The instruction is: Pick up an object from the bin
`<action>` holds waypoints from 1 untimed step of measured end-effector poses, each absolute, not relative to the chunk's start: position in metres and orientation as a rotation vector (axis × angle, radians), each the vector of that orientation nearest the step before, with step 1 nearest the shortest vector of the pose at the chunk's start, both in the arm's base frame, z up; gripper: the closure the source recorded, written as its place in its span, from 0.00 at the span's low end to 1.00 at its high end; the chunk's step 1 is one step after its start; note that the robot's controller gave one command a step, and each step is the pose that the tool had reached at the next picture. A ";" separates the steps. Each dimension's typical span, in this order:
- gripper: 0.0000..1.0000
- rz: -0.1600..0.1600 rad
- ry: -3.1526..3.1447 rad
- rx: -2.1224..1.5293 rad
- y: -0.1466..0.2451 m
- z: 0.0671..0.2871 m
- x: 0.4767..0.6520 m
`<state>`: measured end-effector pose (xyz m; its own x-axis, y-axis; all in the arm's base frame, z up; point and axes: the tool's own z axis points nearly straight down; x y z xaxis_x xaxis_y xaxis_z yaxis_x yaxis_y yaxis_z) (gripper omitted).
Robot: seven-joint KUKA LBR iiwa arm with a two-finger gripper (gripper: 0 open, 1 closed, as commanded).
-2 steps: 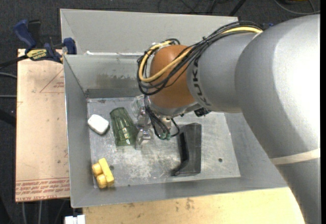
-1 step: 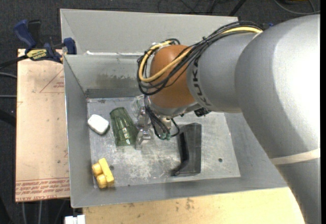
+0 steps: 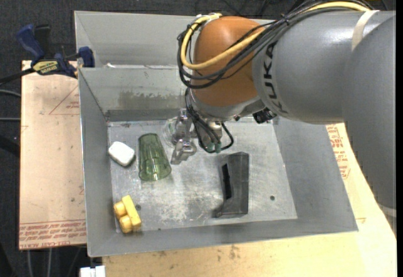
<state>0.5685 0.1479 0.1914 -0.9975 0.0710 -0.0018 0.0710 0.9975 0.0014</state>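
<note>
My gripper (image 3: 181, 146) hangs low over the middle of the bin, its metal fingers pointing down just right of a clear green plastic cup (image 3: 152, 157) that lies on its side. Nothing shows between the fingers, and I cannot make out how far apart they stand. A white rounded block (image 3: 121, 153) lies left of the cup. To the right of the gripper lies a black, oblong, angular piece (image 3: 234, 184).
A yellow toy block (image 3: 126, 214) sits in the bin's near left corner. The arm with its orange cover and cables fills the upper right, above the bin's back wall.
</note>
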 end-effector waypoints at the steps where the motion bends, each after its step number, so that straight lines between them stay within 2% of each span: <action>1: 1.00 0.002 3.138 0.112 0.148 0.191 0.569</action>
<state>0.5685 0.1479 0.1914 -0.9975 0.0713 -0.0018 0.0713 0.9975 0.0014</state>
